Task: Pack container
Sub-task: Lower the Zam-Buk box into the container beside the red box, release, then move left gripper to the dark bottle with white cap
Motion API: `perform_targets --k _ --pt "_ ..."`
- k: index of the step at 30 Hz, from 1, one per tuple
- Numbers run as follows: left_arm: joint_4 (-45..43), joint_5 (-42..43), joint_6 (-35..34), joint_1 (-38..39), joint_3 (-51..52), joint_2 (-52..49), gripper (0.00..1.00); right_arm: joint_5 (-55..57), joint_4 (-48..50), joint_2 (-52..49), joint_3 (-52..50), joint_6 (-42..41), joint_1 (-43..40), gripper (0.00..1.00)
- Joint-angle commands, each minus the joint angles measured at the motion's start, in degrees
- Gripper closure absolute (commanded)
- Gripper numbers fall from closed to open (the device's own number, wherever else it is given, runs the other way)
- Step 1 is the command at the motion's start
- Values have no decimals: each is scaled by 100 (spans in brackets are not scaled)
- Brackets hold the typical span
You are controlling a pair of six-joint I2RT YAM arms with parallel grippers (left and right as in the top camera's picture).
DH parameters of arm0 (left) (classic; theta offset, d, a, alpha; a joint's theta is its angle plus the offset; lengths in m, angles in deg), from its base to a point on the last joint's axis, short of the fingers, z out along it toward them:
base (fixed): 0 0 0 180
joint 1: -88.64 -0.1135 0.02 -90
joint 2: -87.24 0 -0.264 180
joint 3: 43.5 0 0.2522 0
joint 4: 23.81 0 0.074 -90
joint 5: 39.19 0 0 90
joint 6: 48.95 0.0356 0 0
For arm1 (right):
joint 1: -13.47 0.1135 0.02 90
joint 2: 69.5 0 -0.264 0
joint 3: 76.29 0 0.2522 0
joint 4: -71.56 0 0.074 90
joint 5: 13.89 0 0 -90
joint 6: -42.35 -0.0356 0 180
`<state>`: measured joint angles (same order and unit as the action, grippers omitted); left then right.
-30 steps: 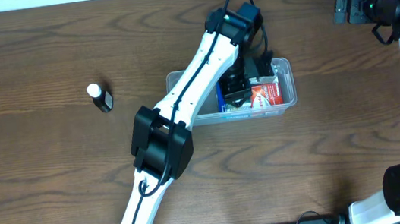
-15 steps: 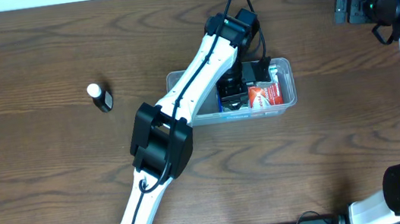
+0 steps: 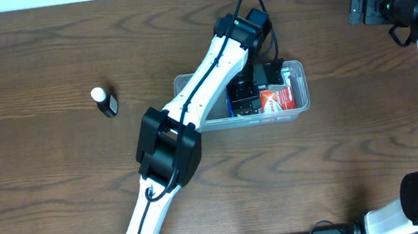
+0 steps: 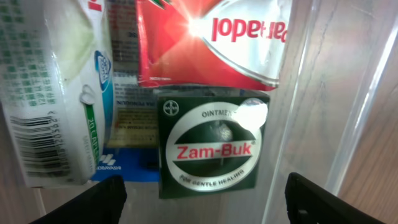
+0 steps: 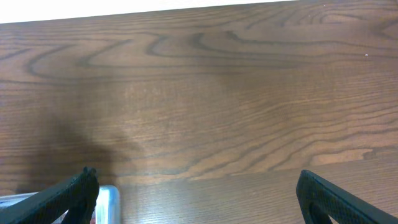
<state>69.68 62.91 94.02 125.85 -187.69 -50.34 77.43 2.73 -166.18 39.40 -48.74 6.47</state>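
Spreading under everything is the dark brown wood-grain table (image 3: 43, 193), and across it the white-shelled left arm (image 3: 204, 77) reaches diagonally to the clear transparent plastic rectangular tub, the container (image 3: 301, 82), which sits near the table's middle. The left gripper (image 4: 208, 205) hangs inside the tub with its fingers spread wide and nothing clamped between them. The right gripper (image 5: 199, 199) is parked well apart at the far right corner, its fingers also wide apart over bare wood. Inside the container, the wrist view shows a white-and-green printed carton (image 4: 56, 93) along one side, a red-and-silver glossy box (image 4: 211, 43) beside it, a flat blue box (image 4: 124, 171) underneath, and a small dark green square ointment box (image 4: 211, 146) lying just under the red one, close to the clear wall. A small dark bottle with a white cap (image 3: 103, 101) stands on the table well to the left of the tub, so packing looks unfinished. The risk from here is the lift-out. A spread finger sits near the tub wall and could catch the rim, tipping or dragging the light container. It could also nudge the green box askew. Fetching the bottle may topple it if the fingers close off-centre.
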Motion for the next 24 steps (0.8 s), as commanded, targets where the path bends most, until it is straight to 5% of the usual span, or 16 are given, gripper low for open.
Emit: perform_targets --k 1,11,19,24 --pt "22 98 74 -26 -9 -15 16 37 -4 -7 26 -81 -22 1" --pt "247 -271 -466 -11 -313 59 15 37 -4 -7 26 -81 -22 1" --pt "686 -280 -1176 -24 -372 1091 15 37 -4 -7 26 -81 -22 1" --pt "627 -1541 -3021 -317 -372 1928 6 37 -4 -7 26 -81 -22 1"
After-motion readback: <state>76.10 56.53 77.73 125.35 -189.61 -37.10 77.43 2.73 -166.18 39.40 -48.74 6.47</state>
